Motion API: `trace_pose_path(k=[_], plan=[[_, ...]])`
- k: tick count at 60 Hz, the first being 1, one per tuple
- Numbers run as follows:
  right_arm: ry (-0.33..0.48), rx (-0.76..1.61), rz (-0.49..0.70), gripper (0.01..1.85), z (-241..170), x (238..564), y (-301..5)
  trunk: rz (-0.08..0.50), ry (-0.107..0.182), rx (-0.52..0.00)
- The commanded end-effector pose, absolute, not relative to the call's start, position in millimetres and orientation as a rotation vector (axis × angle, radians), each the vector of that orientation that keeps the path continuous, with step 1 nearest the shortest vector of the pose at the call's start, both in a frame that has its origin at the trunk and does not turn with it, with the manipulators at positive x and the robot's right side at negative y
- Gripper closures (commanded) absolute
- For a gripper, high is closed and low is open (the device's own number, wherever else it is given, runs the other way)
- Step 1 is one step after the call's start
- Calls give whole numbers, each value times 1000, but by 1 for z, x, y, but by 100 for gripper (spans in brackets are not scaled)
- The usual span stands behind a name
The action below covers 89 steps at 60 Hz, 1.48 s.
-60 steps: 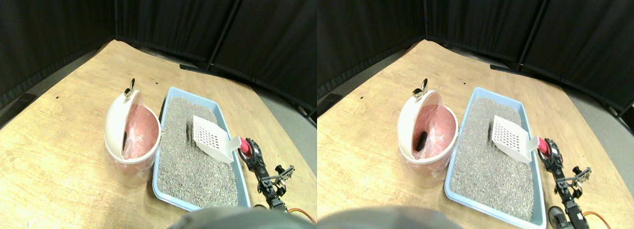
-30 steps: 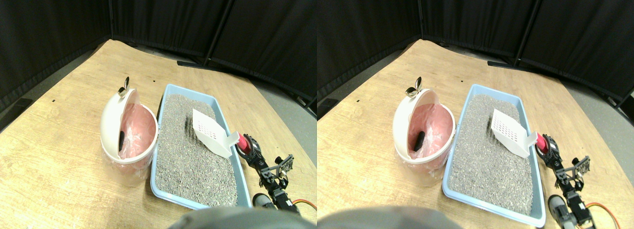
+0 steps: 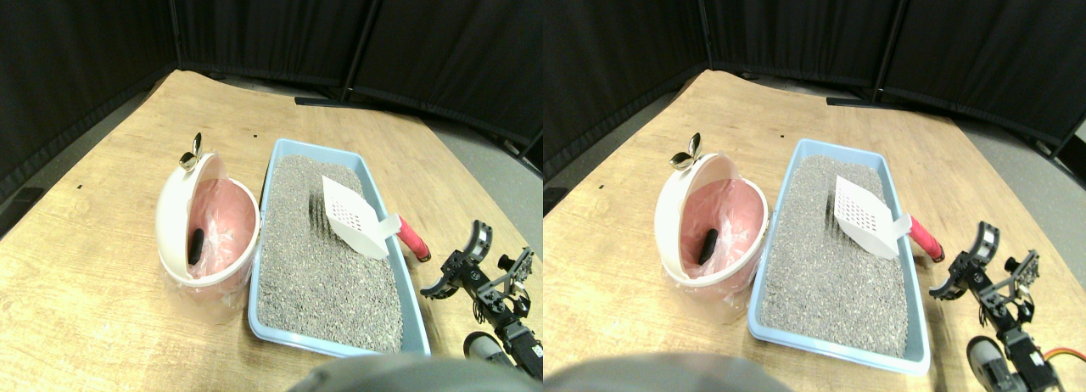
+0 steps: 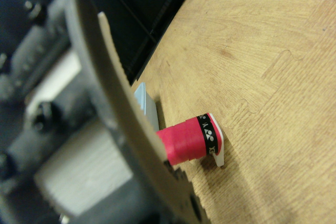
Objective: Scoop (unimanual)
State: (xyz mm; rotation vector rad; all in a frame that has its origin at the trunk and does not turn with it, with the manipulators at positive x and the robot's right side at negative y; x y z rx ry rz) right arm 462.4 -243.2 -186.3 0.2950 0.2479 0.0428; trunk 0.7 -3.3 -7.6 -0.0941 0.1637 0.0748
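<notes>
Wood-grain bench (image 3: 102, 265), black curtains (image 3: 254, 27) behind. Blue litter tray (image 3: 339, 345) of grey litter (image 3: 322, 265) at centre; pink-lined white bin (image 3: 174, 231) touching it at 9 o'clock, 1 dark lump (image 3: 195, 246) inside. White scoop (image 3: 352, 226) lies blade-down on litter, red handle (image 3: 413, 240) over the 3 o'clock rim. Right tool (image 3: 467, 260) at 4 o'clock, jaws apart, clear of handle. Wrist view alone shows handle's black band and white end cap (image 4: 218, 142) resting on bench.
</notes>
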Motion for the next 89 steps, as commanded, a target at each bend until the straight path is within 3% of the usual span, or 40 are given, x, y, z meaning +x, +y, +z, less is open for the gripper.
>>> trace_pose_path(k=[1,3,5,7,10,12,14,16,17,19,23,40,58,89], plan=[[172,292,68,34,-169,459,-236,62,149,-95],[152,300,76,37,-167,456,-237,56,149,-91],[103,298,66,56,-163,452,-237,46,149,-84],[88,290,61,63,-162,451,-236,39,148,-80],[32,283,74,110,-159,445,-237,32,148,-76],[-1,281,84,132,-158,442,-238,26,147,-70],[-15,281,88,139,-157,440,-238,15,147,-62],[-26,281,87,176,-156,437,-239,5,144,-56],[-30,269,94,180,-156,435,-240,5,144,-56],[-101,273,134,180,-154,432,-240,-4,143,-51],[-135,254,159,180,-153,427,-242,-17,140,-41],[-171,213,146,180,-144,405,-252,-65,126,-7],[-167,210,87,180,-141,387,-251,-105,124,9],[-146,232,80,180,-150,381,-243,-104,130,-6]])
